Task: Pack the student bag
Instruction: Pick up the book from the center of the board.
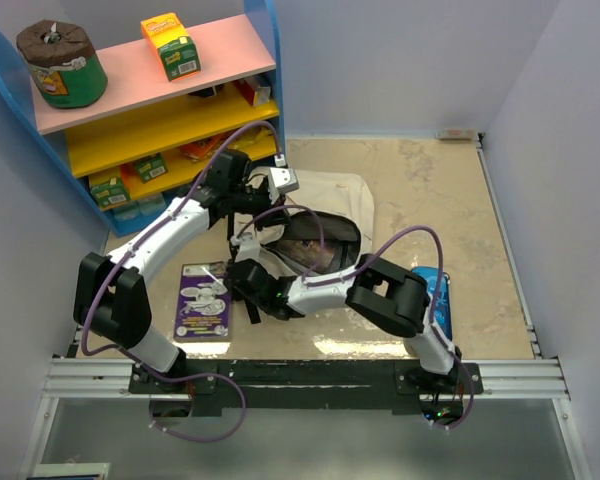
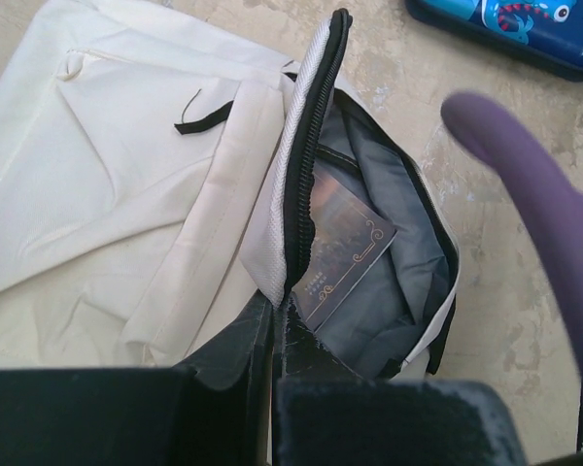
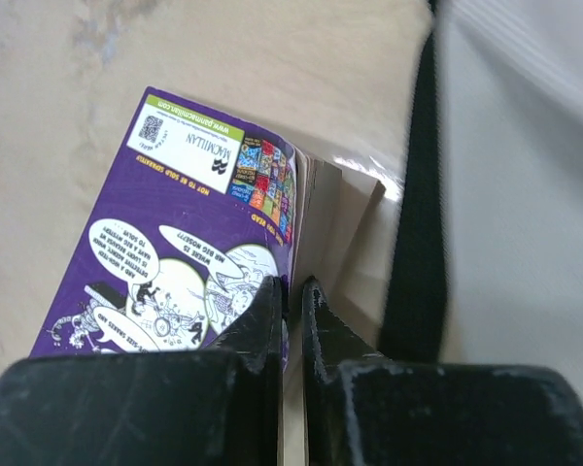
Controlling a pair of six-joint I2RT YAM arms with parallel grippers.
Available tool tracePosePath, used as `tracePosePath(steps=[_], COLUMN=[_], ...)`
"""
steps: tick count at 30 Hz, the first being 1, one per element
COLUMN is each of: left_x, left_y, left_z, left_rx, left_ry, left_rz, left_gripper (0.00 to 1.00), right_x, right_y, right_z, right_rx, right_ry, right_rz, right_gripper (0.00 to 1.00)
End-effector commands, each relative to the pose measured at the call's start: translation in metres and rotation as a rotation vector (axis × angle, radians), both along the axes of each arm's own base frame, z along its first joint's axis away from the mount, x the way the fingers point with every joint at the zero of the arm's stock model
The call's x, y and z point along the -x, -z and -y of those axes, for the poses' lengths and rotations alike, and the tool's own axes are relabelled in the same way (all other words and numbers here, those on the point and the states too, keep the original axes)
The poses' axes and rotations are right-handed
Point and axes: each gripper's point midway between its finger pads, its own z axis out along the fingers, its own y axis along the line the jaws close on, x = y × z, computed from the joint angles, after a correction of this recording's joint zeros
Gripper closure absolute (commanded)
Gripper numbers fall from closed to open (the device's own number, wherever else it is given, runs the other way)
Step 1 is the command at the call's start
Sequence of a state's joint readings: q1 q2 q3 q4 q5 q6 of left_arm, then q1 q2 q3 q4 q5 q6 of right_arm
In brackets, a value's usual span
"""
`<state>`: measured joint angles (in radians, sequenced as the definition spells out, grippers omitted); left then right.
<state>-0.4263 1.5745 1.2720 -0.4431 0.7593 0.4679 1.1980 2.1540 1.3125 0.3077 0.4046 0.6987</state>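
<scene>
1. Student bag (image 1: pixel 325 195): cream fabric with black zipper trim. It lies flat at mid-worktop (image 1: pixel 430 200), somewhat toward the far edge. Its mouth is open and shows grey lining.
2. Dark book (image 2: pixel 345 248): already inside the bag, lying against the lining.
3. Left pincer (image 2: pixel 275 335): fingers together, clamped on the zippered rim of the bag. It lifts the flap so the mouth gapes.
4. Purple book (image 3: pixel 175 223): comic-style cover. It lies flat toward the near-left corner, just beside the bag's near-left side.
5. Right pincer (image 3: pixel 291 306): fingers almost together, with the book's page-side edge pinched between them, low against the worktop.
6. Black strap (image 3: pixel 418 194): lies just beside the purple book, between it and the bag fabric.
7. Blue pencil case (image 1: pixel 440 295): toward the near-right corner, apart from the bag and not yet packed.
8. Shelf unit (image 1: pixel 220 50): stands at the far-left corner with assorted goods on it.
9. Step in hand, as judged: taking up the purple book while the bag is held open.
10. Next move, as judged: lift the book clear of the strap and carry it toward the mouth. Tilt it edge-first under the raised flap so that it slides in beside the dark book.
</scene>
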Motion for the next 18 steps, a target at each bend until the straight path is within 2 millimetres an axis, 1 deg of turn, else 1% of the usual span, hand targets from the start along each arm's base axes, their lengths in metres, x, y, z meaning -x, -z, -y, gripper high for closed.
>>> tracePosePath(steps=[1, 2, 3, 4, 5, 6, 7, 8, 9, 10, 11, 12, 13, 15, 16, 18], left_x=[0.003, 0.002, 0.000, 0.000, -0.002, -0.003, -0.004, -0.007, -0.009, -0.012, -0.015, -0.016, -0.018, -0.019, -0.020, -0.022], left_y=[-0.025, -0.023, -0.024, -0.022, -0.021, -0.020, -0.018, -0.018, -0.018, -0.015, -0.017, -0.017, -0.014, -0.014, -0.013, -0.015], left_z=[0.005, 0.005, 0.004, 0.004, 0.003, 0.003, 0.003, 0.004, 0.005, 0.005, 0.006, 0.007, 0.008, 0.009, 0.009, 0.009], left_rx=[0.039, 0.035, 0.032, 0.029, 0.024, 0.022, 0.020, 0.021, 0.021, 0.018, 0.026, 0.028, 0.028, 0.032, 0.031, 0.028], left_ry=[0.040, 0.037, 0.031, 0.027, 0.023, 0.019, 0.013, 0.000, -0.005, -0.015, -0.023, -0.028, -0.030, -0.033, -0.034, -0.041], left_rz=[0.060, 0.058, 0.064, 0.060, 0.061, 0.061, 0.058, 0.059, 0.059, 0.050, 0.047, 0.043, 0.037, 0.031, 0.027, 0.033], left_gripper=[1.00, 1.00, 1.00, 1.00, 1.00, 1.00, 1.00, 1.00, 1.00, 1.00, 1.00, 1.00, 1.00, 1.00, 1.00, 1.00], right_x=[0.034, 0.041, 0.041, 0.043, 0.049, 0.051, 0.059, 0.067, 0.073, 0.089, 0.095, 0.102, 0.109, 0.114, 0.117, 0.119], right_y=[0.087, 0.095, 0.079, 0.075, 0.077, 0.056, 0.044, 0.041, 0.013, -0.003, -0.011, -0.026, -0.054, -0.080, -0.105, -0.124], right_z=[0.110, 0.129, 0.133, 0.141, 0.160, 0.160, 0.157, 0.168, 0.162, 0.150, 0.153, 0.149, 0.142, 0.142, 0.144, 0.145], right_rx=[0.388, 0.429, 0.404, 0.395, 0.413, 0.365, 0.335, 0.342, 0.272, 0.228, 0.219, 0.182, 0.109, 0.049, 0.001, -0.030], right_ry=[0.001, 0.009, 0.019, 0.037, 0.048, 0.048, 0.028, 0.024, 0.005, -0.063, -0.076, -0.101, -0.129, -0.150, -0.162, -0.179], right_rz=[-0.133, -0.142, -0.127, -0.121, -0.128, -0.110, -0.089, -0.067, -0.028, 0.019, 0.060, 0.094, 0.135, 0.170, 0.204, 0.224], right_gripper=[1.00, 1.00, 1.00, 1.00, 1.00, 1.00, 1.00, 1.00, 1.00, 1.00, 1.00, 1.00, 1.00, 1.00, 1.00, 1.00])
